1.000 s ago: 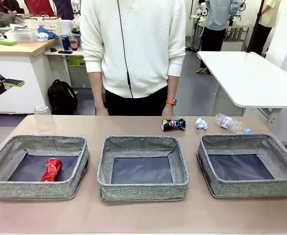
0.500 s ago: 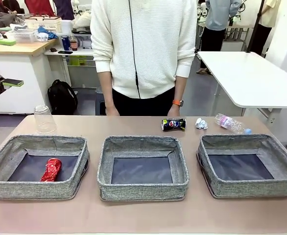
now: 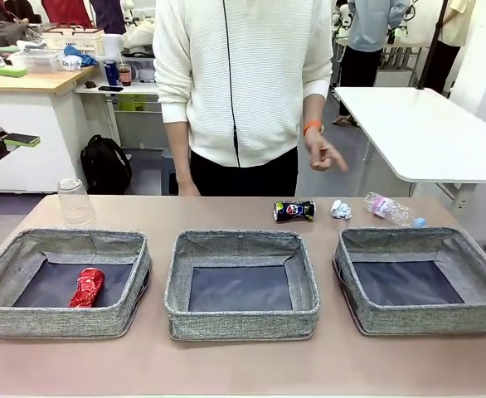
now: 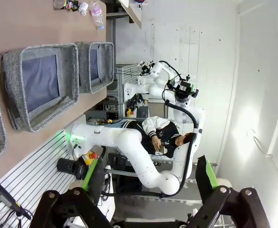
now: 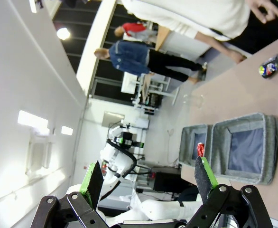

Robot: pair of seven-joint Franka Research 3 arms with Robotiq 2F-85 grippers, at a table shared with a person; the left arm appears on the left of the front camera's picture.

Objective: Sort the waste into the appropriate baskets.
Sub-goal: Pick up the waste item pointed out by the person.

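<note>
The crushed red can (image 3: 86, 287) lies in the left basket (image 3: 60, 319); the middle basket (image 3: 241, 322) and the right basket (image 3: 425, 319) hold nothing, so most of the sorting is not yet done.

Reading the worktop (image 3: 226, 365) as a dial from the robot's side, the rest of the litter lies along the far strip. The crushed dark-blue can (image 3: 294, 211) is at about 1 o'clock of the middle basket. The white paper wad (image 3: 340, 209) is at 10 o'clock of the right basket and the clear bottle (image 3: 392, 209) at 11. The clear cup (image 3: 75, 202) is at 12 o'clock of the left basket, apparently mouth down.

The left gripper (image 4: 151, 164) and the right gripper (image 5: 147, 166) both have their jaws spread wide and empty, well back from the litter.

My main worry is the person's hand (image 3: 322, 152), which is raised off the worktop near the dark-blue can. An arm reaching for the can could meet it. The wad is close to the can, so wide jaws might knock one while taking the other. The bottle lies on its side near the far edge (round things roll), and a glancing touch could send it off. The thin cup may buckle or slip under a hard squeeze. A low reach across could catch a soft basket wall and drag it. With three baskets alike, a wrong drop is easy.
</note>
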